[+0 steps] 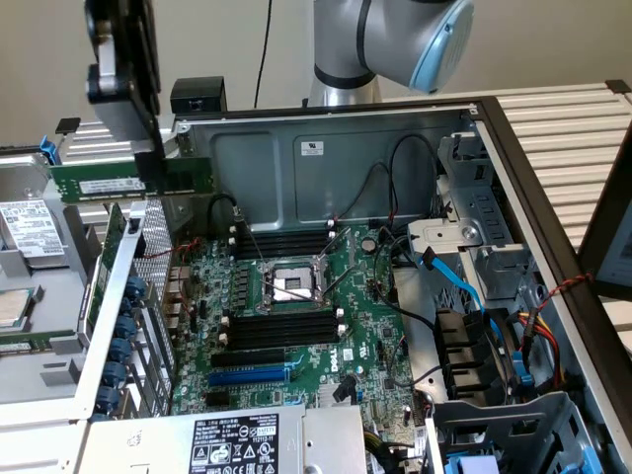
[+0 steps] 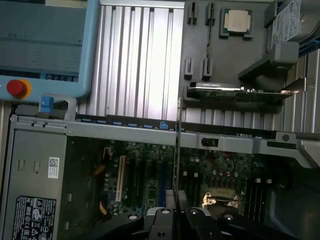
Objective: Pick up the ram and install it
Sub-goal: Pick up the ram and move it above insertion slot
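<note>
One long, thin green circuit-board ram stick [image 1: 99, 185] hangs level, pinched firmly in the robot's black hand [image 1: 154, 178], above the exterior view's left side of the open grey computer case [image 1: 296, 168], so pickup looks done; seating it should call for aligning with the black empty memory slots [image 1: 281, 326].

Green ram [image 1: 104, 185], level, in midair

Exterior slants down, wrist straight down — both see motherboard [image 1: 367, 341].
</note>
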Motion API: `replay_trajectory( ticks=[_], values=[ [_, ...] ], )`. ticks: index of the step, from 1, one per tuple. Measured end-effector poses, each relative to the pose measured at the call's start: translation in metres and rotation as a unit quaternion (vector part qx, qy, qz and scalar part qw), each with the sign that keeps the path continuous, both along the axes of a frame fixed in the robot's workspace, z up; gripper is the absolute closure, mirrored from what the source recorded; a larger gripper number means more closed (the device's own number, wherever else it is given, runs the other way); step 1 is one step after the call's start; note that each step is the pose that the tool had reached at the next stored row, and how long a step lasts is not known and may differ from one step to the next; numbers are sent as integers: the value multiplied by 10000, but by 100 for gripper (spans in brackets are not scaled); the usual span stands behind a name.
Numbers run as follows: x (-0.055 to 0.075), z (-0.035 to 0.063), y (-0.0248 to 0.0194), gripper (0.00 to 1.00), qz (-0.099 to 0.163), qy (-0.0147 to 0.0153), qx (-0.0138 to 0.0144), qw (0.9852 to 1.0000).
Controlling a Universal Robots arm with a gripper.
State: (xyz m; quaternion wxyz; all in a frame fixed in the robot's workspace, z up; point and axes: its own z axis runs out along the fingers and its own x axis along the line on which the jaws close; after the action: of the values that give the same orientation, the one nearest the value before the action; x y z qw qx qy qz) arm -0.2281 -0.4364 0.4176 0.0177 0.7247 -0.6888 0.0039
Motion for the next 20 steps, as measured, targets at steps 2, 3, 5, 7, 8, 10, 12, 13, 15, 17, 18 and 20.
replay_trajectory(
  ticks=[2, 3, 5, 7, 8, 10, 12, 13, 15, 17, 18, 20],
  values=[
    [93, -6, 2, 87, 0, 0, 0, 10000],
    [138, -8, 3, 87, 0, 0, 0, 10000],
    [228, -13, 4, 87, 0, 0, 0, 10000],
    [319, -19, 5, 87, 1, 0, 0, 10000],
    [364, -23, 5, 87, 1, 0, 0, 10000],
    [455, -33, 6, 87, 1, 1, 0, 10000],
    [545, -50, 13, 87, 1, 19, 0, 10000],
    [587, -60, 19, 87, 1, 35, 0, 10000],
    [661, -78, 43, 87, 1, 64, 0, 10000],
    [722, -91, 86, 87, 1, 69, 0, 10000],
    [744, -98, 117, 87, 1, 69, 1, 10000],
    [775, -120, 198, 87, 1, 70, 1, 10000]
  ],
)
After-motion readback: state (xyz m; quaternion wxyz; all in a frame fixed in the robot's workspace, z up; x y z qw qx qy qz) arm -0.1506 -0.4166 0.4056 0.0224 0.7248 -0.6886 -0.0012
